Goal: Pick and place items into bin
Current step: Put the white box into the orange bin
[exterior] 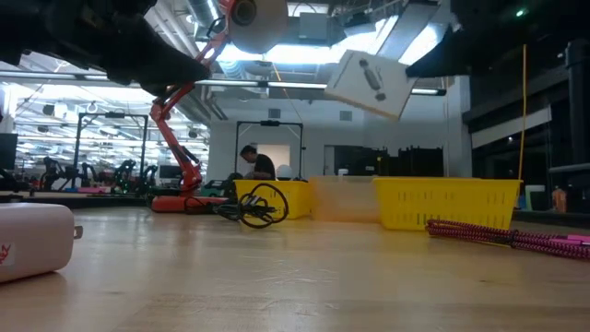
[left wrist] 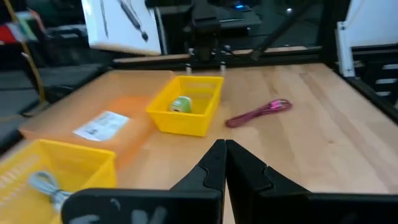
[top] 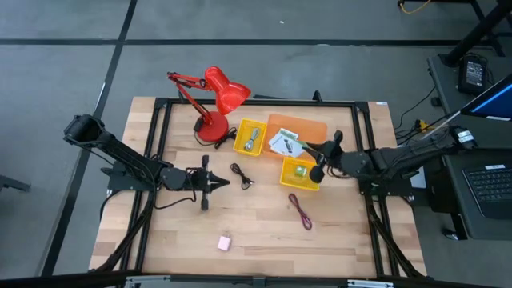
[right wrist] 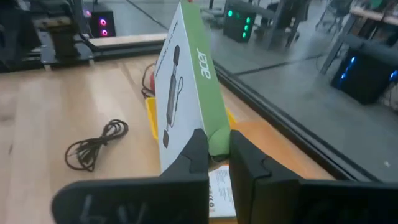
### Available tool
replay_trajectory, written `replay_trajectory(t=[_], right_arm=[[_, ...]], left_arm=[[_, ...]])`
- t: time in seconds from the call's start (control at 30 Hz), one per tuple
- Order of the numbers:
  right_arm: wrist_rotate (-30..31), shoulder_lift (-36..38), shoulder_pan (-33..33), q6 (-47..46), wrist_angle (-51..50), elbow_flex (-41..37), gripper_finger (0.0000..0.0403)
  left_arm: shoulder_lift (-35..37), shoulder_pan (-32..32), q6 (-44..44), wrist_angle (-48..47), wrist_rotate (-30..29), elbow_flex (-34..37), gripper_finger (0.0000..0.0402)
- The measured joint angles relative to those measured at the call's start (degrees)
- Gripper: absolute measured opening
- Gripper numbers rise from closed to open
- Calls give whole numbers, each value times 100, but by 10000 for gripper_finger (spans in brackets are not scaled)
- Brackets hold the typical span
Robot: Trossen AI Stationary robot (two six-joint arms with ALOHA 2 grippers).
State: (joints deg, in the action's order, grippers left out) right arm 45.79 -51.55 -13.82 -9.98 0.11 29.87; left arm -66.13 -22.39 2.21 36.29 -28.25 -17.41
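Observation:
My right gripper (right wrist: 217,142) is shut on a white box with a green side and black marks (right wrist: 186,81), held in the air above the orange tray (top: 308,126); the low view shows it tilted (exterior: 369,81). A second white card (left wrist: 101,124) lies flat on that tray. My left gripper (top: 226,183) is shut and empty beside the black cable (top: 242,176), which lies coiled on the table. The maroon cord (top: 301,211) and the pink block (top: 224,242) lie on the wood. A green block (left wrist: 181,104) sits in one yellow bin, a bluish-grey cable (top: 251,140) in the other. My right gripper pinches the white and green box by its lower edge (right wrist: 213,132) between the two fingers, one on the white face and one on the far face. The box is lifted clear and stands up from the fingers, tilted.
A red desk lamp (top: 218,98) stands at the far left of the bins. The two yellow bins (top: 294,182) (top: 240,142) and the orange tray sit close together mid-table. Bare wood lies toward the near edge (top: 264,256). A black frame borders the table.

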Motion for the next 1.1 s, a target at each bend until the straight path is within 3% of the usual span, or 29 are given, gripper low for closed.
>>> replay_trajectory(t=[0.17,0.4,0.77,1.1], right_arm=[[-586,36,766,0,-116,0,15],[-1458,249,1531,89,-266,15,15],[-1967,107,2269,-864,-3530,1467,15],[-3249,48,3010,-865,-4226,1958,15]], left_arm=[[1,0,-442,156,-348,0,6],[2,4,-634,171,-374,0,6],[7,215,-1113,377,-374,0,6],[7,457,-953,385,-364,0,6]])
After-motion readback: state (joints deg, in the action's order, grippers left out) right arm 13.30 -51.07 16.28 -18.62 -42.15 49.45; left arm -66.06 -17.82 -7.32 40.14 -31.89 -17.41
